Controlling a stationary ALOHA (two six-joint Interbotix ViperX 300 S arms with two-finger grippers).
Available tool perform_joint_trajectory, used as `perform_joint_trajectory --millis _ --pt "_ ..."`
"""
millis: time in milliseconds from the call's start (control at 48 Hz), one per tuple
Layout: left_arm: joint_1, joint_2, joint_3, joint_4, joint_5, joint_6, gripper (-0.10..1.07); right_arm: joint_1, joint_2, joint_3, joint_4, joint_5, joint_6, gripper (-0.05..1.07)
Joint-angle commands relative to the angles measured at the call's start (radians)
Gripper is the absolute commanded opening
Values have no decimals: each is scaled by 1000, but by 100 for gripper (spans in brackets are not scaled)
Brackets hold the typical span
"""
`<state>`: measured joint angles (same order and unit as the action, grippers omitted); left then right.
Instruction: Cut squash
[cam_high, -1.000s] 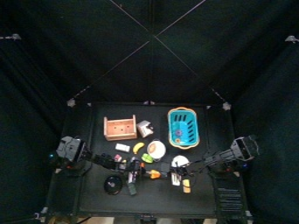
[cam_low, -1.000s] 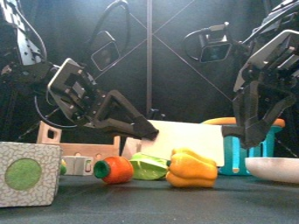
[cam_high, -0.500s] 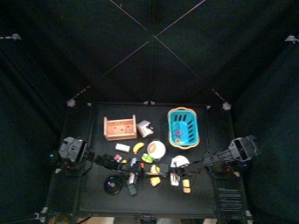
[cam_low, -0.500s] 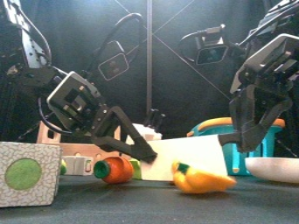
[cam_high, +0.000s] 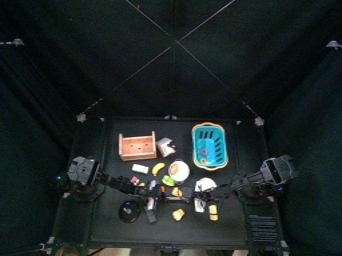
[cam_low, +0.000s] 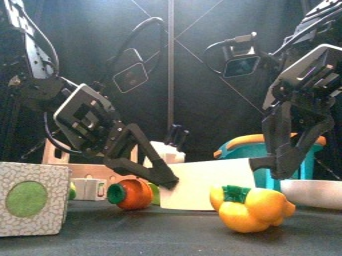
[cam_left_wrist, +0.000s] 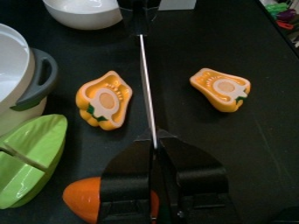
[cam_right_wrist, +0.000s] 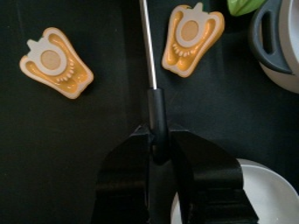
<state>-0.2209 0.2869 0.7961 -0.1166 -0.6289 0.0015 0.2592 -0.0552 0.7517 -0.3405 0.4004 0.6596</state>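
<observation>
Jaws of the left gripper (cam_left_wrist: 156, 154) are pinched tight on one end of the knife (cam_left_wrist: 146, 83), whose blade I see edge-on, running straight out from them. From my right wrist camera the right gripper (cam_right_wrist: 156, 131) looks closed as well, on what seems to be the dark handle of that same knife. In the front view the blade stands broad and white between the two arms, low over the tabletop (cam_left_wrist: 187, 44).

My squash is in two halves, cut faces up. One half (cam_left_wrist: 103, 99) lies on one side of the blade and the other half (cam_left_wrist: 222, 87) on the opposite side, both clear of the steel with bare tabletop around them.

Open room is best past the second half, where the black surface is bare. The first half's side is crowded: one white pot (cam_left_wrist: 17, 70) with a grey handle, one green piece (cam_left_wrist: 30, 157) and one orange piece (cam_left_wrist: 82, 197) partly under my jaws. One white bowl (cam_left_wrist: 87, 10) sits beyond the blade's far end.

From overhead I count one wooden crate (cam_high: 136, 147) and one teal basket (cam_high: 209, 146) toward the back, well apart from the squash. At the front edge stands one box (cam_low: 30, 198) with a green circle.
</observation>
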Motion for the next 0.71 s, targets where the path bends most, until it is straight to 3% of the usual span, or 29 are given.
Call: perform_joint_trajectory --millis 0,333,688 --pt "-2 -25 -18 2 -5 2 44 -9 -23 -26 -3 0 0 47" --pt "-2 -95 -14 3 -6 3 44 -9 -77 -31 -3 5 0 47" --pt "-2 -87 -17 2 -5 3 45 -9 -77 -28 -3 5 0 47"
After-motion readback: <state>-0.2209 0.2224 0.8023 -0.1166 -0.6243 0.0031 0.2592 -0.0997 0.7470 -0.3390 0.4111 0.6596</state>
